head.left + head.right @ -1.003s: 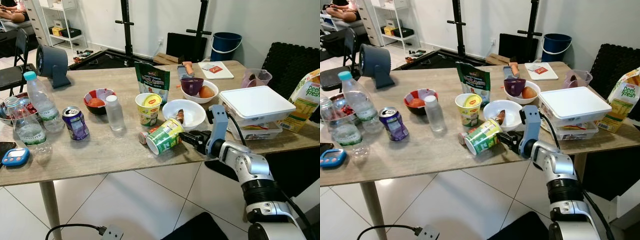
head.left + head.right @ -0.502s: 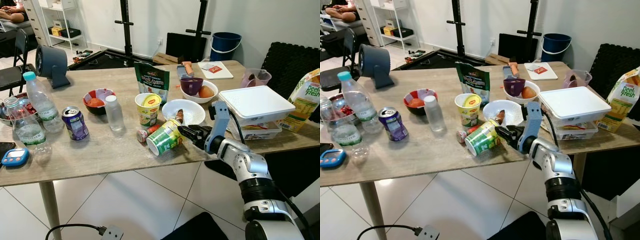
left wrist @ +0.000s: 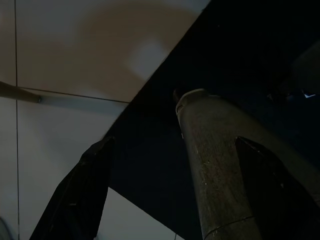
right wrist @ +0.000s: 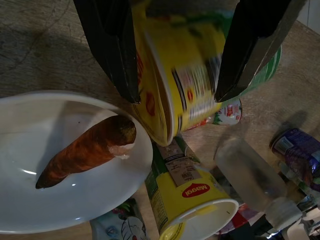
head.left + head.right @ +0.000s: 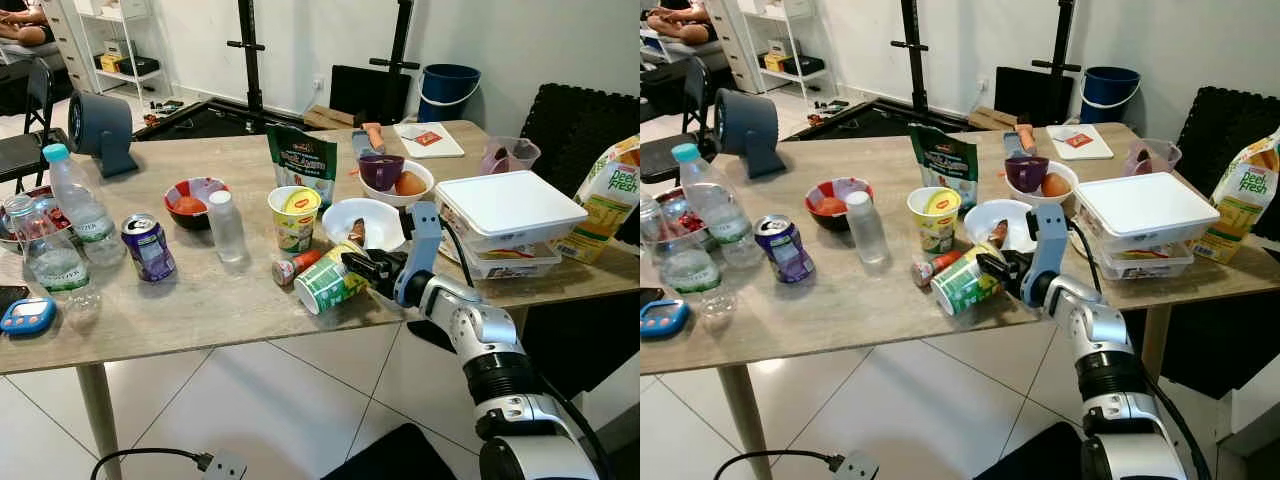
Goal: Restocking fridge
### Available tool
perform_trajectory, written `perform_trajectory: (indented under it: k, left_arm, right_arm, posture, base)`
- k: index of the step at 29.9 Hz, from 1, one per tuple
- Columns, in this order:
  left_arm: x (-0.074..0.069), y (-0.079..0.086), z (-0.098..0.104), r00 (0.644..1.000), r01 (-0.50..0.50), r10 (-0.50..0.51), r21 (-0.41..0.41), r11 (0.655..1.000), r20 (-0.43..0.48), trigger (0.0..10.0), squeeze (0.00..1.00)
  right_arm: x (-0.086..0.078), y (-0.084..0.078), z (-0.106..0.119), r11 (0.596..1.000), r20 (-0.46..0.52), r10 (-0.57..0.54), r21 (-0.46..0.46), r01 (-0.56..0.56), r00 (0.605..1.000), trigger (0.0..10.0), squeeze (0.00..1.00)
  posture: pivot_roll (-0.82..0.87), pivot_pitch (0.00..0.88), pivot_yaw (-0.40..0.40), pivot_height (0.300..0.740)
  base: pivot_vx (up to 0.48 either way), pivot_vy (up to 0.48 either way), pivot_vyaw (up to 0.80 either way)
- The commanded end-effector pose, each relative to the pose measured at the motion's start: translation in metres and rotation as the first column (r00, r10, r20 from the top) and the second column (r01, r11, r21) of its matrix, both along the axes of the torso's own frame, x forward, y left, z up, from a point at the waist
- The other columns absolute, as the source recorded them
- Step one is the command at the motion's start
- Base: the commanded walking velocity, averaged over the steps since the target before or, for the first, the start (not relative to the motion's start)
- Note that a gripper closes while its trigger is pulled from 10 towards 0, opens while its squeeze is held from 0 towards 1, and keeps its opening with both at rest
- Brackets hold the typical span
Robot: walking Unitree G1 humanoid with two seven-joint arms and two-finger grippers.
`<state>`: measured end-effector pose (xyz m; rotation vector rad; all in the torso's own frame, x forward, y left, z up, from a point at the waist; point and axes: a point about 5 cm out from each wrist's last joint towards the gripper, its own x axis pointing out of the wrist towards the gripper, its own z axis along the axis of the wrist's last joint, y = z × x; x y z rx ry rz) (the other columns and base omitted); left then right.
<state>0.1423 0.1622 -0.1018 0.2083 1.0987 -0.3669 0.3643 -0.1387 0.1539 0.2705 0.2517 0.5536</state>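
Note:
A green and yellow noodle cup (image 5: 328,281) lies tipped on its side near the front edge of the wooden table (image 5: 200,310). My right gripper (image 5: 358,266) is open at the cup's lidded end. In the right wrist view its two black fingers (image 4: 112,50) stand on either side of the tipped cup (image 4: 187,75); I cannot tell whether they touch it. A second, upright Maggi cup (image 5: 293,215) stands just behind. A small red-capped bottle (image 5: 293,266) lies beside the tipped cup. My left gripper (image 3: 175,145) hangs idle in the dark, fingers apart.
A white bowl (image 5: 385,230) holding a brown root sits right behind my gripper. A clear bottle (image 5: 227,226), purple can (image 5: 148,247), water bottles (image 5: 78,205), red bowl (image 5: 205,188) and green pouch (image 5: 301,160) crowd the table. White lidded containers (image 5: 512,205) and a juice carton (image 5: 608,195) stand at the right.
My right gripper has advanced leftward along the table edge, bringing its fingers around the tipped cup's end. The cup and the small bottle have shifted slightly left.

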Motion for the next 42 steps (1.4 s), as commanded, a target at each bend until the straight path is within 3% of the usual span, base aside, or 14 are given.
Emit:
perform_trajectory:
  k: [1, 2, 4, 5, 25, 33, 38, 42]
  left_arm:
    - [-0.038, -0.001, -0.012, 0.989, 0.013, -0.012, 0.006, 1.000, -0.147, 10.0, 0.00]
    - [-0.038, -0.001, -0.012, 0.989, 0.014, -0.013, 0.006, 1.000, -0.147, 10.0, 0.00]
    - [-0.038, 0.000, -0.012, 0.989, 0.014, -0.013, 0.006, 1.000, -0.147, 10.0, 0.00]
    - [-0.037, 0.000, -0.012, 0.989, 0.015, -0.014, 0.006, 1.000, -0.146, 10.0, 0.00]
    - [-0.035, -0.002, -0.012, 0.989, 0.017, -0.016, 0.003, 1.000, -0.144, 10.0, 0.00]
    - [-0.034, -0.003, -0.012, 0.990, 0.019, -0.019, 0.003, 1.000, -0.141, 10.0, 0.00]
    - [-0.033, -0.003, -0.011, 0.990, 0.020, -0.020, 0.003, 1.000, -0.140, 10.0, 0.00]
    - [-0.032, -0.003, -0.011, 0.990, 0.021, -0.020, 0.003, 1.000, -0.138, 10.0, 0.00]
  right_arm:
    - [0.001, 0.001, -0.002, 1.000, -0.001, -0.004, -0.012, 0.004, 1.000, 8.2, 0.00]
    - [0.001, 0.001, -0.002, 1.000, -0.003, -0.008, -0.012, 0.008, 1.000, 3.2, 0.00]
    - [0.001, 0.001, -0.003, 1.000, -0.004, -0.010, -0.012, 0.010, 1.000, 3.2, 0.00]
    - [0.001, 0.000, -0.003, 1.000, -0.004, -0.012, -0.012, 0.012, 1.000, 0.0, 0.00]
    - [0.002, -0.003, -0.001, 1.000, 0.016, -0.017, -0.009, 0.017, 1.000, 0.0, 0.00]
    - [-0.003, 0.007, 0.033, 0.999, 0.258, 0.050, -0.004, -0.050, 0.965, 0.0, 0.00]
    - [-0.006, 0.011, 0.041, 0.997, 0.300, 0.070, -0.011, -0.070, 0.951, 0.0, 0.00]
    - [-0.009, 0.017, 0.046, 0.991, 0.384, 0.102, -0.124, -0.059, 0.918, 0.0, 0.00]
  posture:
    - [-0.05, 0.080, -0.010, 0.740]
    - [-0.05, 0.080, -0.010, 0.740]
    - [-0.05, 0.080, -0.010, 0.740]
    - [-0.05, 0.081, -0.010, 0.740]
    - [-0.05, 0.080, -0.011, 0.740]
    - [-0.05, 0.080, -0.011, 0.740]
    - [-0.05, 0.078, -0.009, 0.740]
    - [-0.06, 0.076, -0.009, 0.740]
  base:
    - [0.000, 0.000, 0.00]
    - [0.000, 0.000, 0.00]
    - [0.000, 0.000, 0.00]
    - [0.000, 0.000, 0.00]
    - [0.000, 0.000, 0.00]
    - [0.000, 0.000, 0.00]
    - [0.000, 0.000, 0.00]
    - [0.000, 0.000, 0.00]
